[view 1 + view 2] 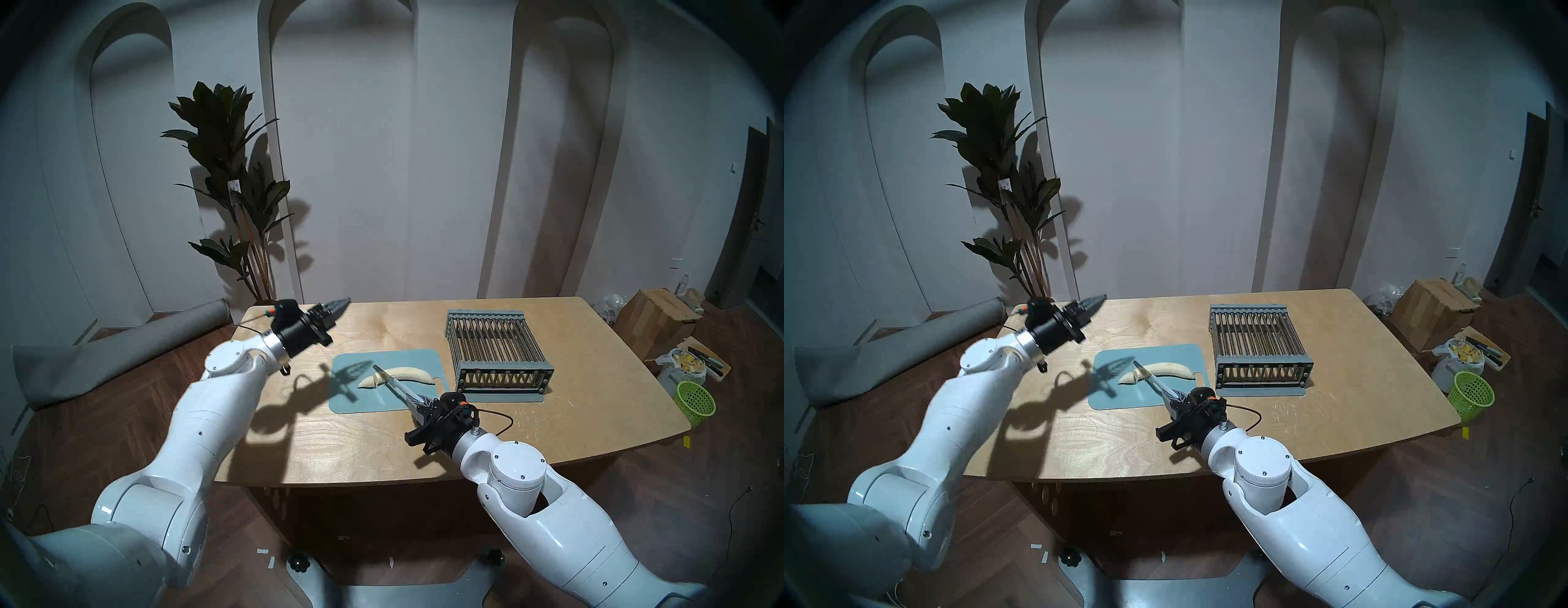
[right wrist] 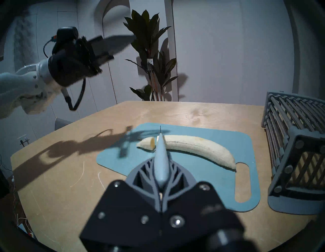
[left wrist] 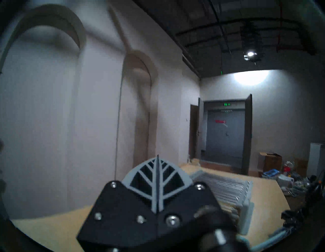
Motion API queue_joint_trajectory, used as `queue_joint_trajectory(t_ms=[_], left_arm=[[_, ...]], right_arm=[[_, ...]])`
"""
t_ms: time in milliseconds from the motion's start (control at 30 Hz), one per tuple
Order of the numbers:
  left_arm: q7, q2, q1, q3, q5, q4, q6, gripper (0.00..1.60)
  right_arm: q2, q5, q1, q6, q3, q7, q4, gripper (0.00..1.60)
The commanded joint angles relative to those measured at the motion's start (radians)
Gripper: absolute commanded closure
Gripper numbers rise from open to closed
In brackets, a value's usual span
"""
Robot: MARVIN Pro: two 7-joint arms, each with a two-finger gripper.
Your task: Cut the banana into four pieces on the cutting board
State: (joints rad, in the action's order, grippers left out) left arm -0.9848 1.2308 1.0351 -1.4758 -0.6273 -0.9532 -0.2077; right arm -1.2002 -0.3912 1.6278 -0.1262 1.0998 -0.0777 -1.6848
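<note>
The peeled banana (image 1: 409, 373) lies on the pale blue cutting board (image 1: 352, 399) at the table's middle. A short end piece (image 1: 368, 382) is cut off at its left; the long part (image 2: 197, 147) is whole. My right gripper (image 1: 418, 401) is shut on a knife (image 1: 392, 382), whose blade sits in the gap between the short piece (image 2: 146, 143) and the long part. In the right wrist view the knife (image 2: 160, 149) runs edge-on from the gripper (image 2: 161, 169) to the banana. My left gripper (image 1: 339, 306) is shut and empty, raised above the table's far left corner.
A grey slatted rack (image 1: 498, 348) stands right of the board, close to its handle slot (image 2: 243, 183). A potted plant (image 1: 229, 170) stands behind the table's far left. A green basket (image 1: 695, 401) and a cardboard box (image 1: 653, 320) are on the floor at right.
</note>
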Motion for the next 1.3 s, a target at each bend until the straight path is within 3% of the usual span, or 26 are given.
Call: queue_joint_trajectory(t_ms=[0, 67, 100, 233, 400, 567, 733, 867, 1267], left_arm=[[-0.055, -0.019, 0.08, -0.096, -0.128, -0.113, 0.018, 1.6], [-0.066, -0.013, 0.123, -0.091, -0.144, -0.153, 0.042, 1.6], [-0.073, -0.004, 0.121, -0.084, -0.152, -0.14, 0.054, 1.6], [-0.071, 0.009, 0.17, -0.081, -0.173, -0.182, 0.082, 1.6], [-0.067, 0.009, 0.233, -0.047, -0.141, -0.259, 0.103, 1.6], [0.017, 0.024, 0.296, -0.022, -0.108, -0.348, 0.124, 1.6], [0.069, 0.029, 0.278, 0.021, -0.046, -0.38, 0.133, 1.6], [0.096, 0.036, 0.217, 0.081, 0.025, -0.385, 0.146, 1.6], [0.171, 0.115, 0.111, 0.237, 0.177, -0.435, 0.219, 1.6]], right_arm=[[-0.033, -0.049, -0.025, -0.002, 0.015, -0.018, -0.051, 1.6], [-0.047, -0.074, -0.032, 0.001, 0.021, -0.025, -0.056, 1.6], [-0.037, -0.038, -0.041, 0.024, 0.011, -0.018, -0.061, 1.6], [-0.043, -0.054, -0.043, 0.017, 0.019, -0.012, -0.075, 1.6], [-0.025, -0.049, -0.027, 0.025, 0.041, 0.0, -0.098, 1.6], [-0.001, -0.041, 0.012, 0.034, 0.053, 0.013, -0.116, 1.6], [0.013, -0.037, 0.03, 0.034, 0.053, 0.018, -0.122, 1.6], [0.018, -0.036, 0.042, 0.039, 0.053, 0.018, -0.119, 1.6], [0.025, -0.033, 0.059, 0.058, 0.059, 0.024, -0.089, 1.6]])
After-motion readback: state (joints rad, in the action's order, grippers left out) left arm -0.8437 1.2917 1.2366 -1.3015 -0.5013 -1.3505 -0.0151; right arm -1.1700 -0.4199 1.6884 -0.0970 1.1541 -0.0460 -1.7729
